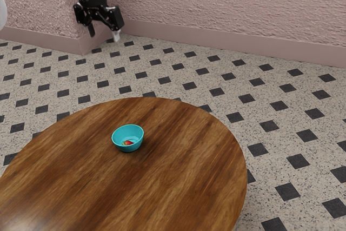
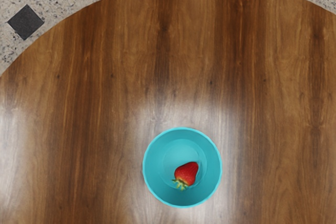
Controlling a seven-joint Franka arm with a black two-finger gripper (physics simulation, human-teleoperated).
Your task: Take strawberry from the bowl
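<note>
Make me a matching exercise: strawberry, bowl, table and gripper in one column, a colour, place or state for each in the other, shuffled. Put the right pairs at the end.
Things:
1. Strawberry
2. Bowl
3. Table
4. Gripper

Descriptions:
A. Brown, with visible wood grain and a curved edge
B. Black, raised, fingers apart
C. Red, with a leafy green end
D. Turquoise, with one fruit inside

Right pairs: 1-C, 2-D, 3-A, 4-B
</note>
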